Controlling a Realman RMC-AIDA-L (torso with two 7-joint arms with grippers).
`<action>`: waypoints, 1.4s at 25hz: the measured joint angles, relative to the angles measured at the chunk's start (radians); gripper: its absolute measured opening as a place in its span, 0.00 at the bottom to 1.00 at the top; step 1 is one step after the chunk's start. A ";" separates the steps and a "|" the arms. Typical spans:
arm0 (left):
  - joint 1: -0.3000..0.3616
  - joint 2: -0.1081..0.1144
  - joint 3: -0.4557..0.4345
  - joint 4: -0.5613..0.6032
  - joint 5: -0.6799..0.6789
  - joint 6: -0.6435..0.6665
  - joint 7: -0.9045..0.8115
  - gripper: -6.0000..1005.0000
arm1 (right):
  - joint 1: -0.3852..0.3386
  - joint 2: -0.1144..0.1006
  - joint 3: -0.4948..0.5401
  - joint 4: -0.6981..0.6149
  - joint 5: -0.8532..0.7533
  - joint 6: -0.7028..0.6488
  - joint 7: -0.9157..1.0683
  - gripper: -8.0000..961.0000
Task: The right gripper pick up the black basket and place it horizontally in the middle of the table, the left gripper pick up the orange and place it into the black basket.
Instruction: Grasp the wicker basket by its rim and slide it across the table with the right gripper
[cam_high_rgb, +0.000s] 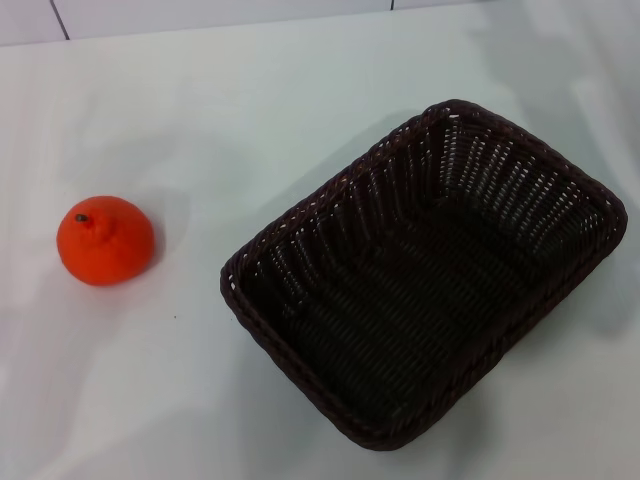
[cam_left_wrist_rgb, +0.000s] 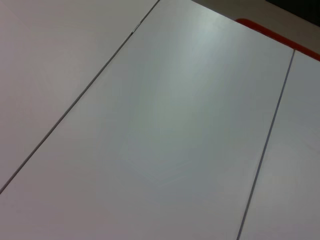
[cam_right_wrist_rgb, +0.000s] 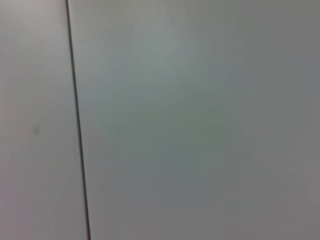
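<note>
The basket (cam_high_rgb: 425, 275) sat on the white table (cam_high_rgb: 250, 100), right of centre and turned at a slant, open side up with nothing in it. The orange (cam_high_rgb: 105, 240) rested well apart on the left, stem up. Neither gripper appeared in any view, so their state could not be told; both wrist views showed only pale panels with dark seams.

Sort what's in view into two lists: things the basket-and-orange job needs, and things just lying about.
Belongs to the job:
- black basket, empty, lying at an angle
- orange, on the table to the basket's left
- table

Just lying about:
- nothing else on the table; neither tool is in view
</note>
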 joint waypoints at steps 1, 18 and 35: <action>0.000 0.000 0.000 0.002 0.000 -0.002 0.000 0.93 | 0.000 0.000 0.000 0.000 0.000 0.000 0.000 0.77; 0.009 0.000 0.000 0.014 0.000 -0.024 0.000 0.93 | 0.002 -0.010 -0.076 -0.012 -0.021 -0.061 0.114 0.77; 0.001 0.002 0.000 0.014 0.000 -0.016 0.008 0.93 | -0.002 -0.181 -0.512 -0.769 -1.035 0.138 1.624 0.77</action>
